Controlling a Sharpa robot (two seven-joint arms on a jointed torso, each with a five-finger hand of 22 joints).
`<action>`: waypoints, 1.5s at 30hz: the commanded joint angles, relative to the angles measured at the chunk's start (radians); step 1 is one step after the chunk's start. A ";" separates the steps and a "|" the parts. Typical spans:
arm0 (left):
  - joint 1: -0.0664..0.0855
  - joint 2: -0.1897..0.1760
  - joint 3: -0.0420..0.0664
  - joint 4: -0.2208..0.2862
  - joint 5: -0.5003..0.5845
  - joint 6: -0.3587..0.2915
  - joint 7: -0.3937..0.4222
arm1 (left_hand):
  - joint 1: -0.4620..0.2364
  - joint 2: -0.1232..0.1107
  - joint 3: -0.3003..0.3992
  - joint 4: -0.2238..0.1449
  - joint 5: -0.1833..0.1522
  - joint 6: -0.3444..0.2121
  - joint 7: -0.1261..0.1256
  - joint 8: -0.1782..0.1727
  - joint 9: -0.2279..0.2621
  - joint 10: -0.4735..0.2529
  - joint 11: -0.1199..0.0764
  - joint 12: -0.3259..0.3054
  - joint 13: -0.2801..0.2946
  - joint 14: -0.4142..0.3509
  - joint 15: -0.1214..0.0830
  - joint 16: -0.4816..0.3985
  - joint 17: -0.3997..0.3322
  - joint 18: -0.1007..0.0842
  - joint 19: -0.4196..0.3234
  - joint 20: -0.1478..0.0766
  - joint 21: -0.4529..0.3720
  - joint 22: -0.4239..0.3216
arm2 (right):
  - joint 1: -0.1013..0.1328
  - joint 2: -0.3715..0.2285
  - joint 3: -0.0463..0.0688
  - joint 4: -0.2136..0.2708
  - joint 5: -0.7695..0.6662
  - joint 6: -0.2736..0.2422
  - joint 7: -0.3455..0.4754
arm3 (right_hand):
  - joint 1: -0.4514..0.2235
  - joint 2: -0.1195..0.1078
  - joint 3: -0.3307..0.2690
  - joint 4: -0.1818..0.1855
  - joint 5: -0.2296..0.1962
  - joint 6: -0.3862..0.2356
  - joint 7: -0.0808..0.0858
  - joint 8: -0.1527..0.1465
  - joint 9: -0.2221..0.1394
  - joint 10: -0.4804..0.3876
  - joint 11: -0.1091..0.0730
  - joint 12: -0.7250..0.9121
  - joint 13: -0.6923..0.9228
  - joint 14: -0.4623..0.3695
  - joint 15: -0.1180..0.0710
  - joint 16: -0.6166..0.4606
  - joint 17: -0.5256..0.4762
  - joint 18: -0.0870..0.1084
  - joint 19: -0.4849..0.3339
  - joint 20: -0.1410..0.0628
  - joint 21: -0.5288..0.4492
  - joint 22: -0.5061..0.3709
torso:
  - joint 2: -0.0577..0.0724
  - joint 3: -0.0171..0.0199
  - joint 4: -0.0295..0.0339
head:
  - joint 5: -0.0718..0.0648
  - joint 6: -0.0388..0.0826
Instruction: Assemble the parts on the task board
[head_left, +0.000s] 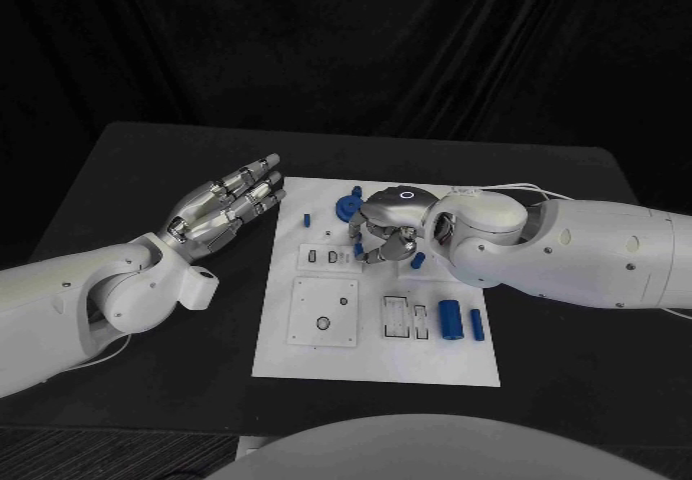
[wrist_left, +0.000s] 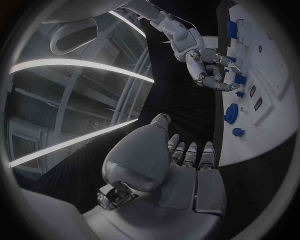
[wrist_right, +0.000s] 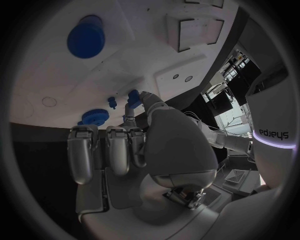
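Blue parts are scattered over the white task board in the head view. The right hand hangs over the board's far half with its fingers curled down. A small blue part shows just at its fingertips, toward eight o'clock from the palm, and another small piece lies just beside the hand at four o'clock. Whether the curled fingers pinch the first piece I cannot tell. A blue gear-like disc sits at ten o'clock from that hand, and a blue cylinder lies nearer the robot with its long axis running twelve to six. The left hand floats off the board's left edge, fingers straight and apart, holding nothing, well clear of every part.

From the left wrist view, the left hand's own fingers lie flat and unloaded, while the right hand reaches onto the board with fingers bent toward a small blue part.

From the right wrist view, the thumb tip meets a blue piece against the board. In my judgement the right hand is much the nearer, and the coming move belongs to it.
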 joint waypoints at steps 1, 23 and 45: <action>0.000 0.002 0.001 0.000 -0.007 0.018 0.013 | 0.006 -0.005 0.000 -0.006 0.005 0.003 0.006 0.003 0.002 0.002 0.008 -0.007 -0.002 0.001 0.006 -0.004 -0.001 0.017 0.001 0.008 -0.006 -0.002 | -0.003 0.005 0.001 -0.001 -0.003 0.018 -0.034 | -0.008 0.001 0.004 -0.006 0.005 0.004 0.004 -0.004 0.006 0.106 0.009 0.003 0.263 0.104 0.007 0.003 0.263 -0.016 0.102 0.008 0.003 0.263 | -0.001 -0.0001 0.0017 | -0.006 0.000; 0.000 0.009 0.001 -0.006 -0.007 0.027 0.010 | 0.006 -0.005 0.001 -0.008 0.005 0.002 0.007 0.003 0.001 0.002 0.007 -0.007 -0.002 0.001 0.005 -0.004 -0.001 0.017 0.001 0.008 -0.006 -0.002 | -0.009 0.024 0.001 -0.016 -0.040 0.035 -0.049 | -0.013 -0.004 0.008 -0.015 0.009 -0.011 0.005 -0.026 -0.005 0.106 0.011 0.003 0.263 0.104 0.010 0.003 0.263 -0.016 0.102 0.013 0.003 0.263 | -0.002 0.0018 0.0023 | -0.007 0.000; 0.000 0.010 0.001 -0.009 -0.007 0.029 0.008 | 0.009 -0.007 0.005 -0.015 0.005 0.001 0.007 0.003 0.001 0.002 0.008 -0.007 -0.002 0.001 0.006 -0.004 -0.001 0.017 0.001 0.009 -0.006 -0.002 | -0.009 0.028 0.001 -0.023 -0.041 0.062 -0.053 | -0.055 -0.020 0.001 -0.030 -0.123 -0.089 0.013 -0.111 -0.058 0.106 0.005 0.003 0.263 0.104 0.007 0.003 0.263 -0.016 0.102 0.013 0.003 0.263 | -0.002 0.0016 0.0016 | -0.007 0.000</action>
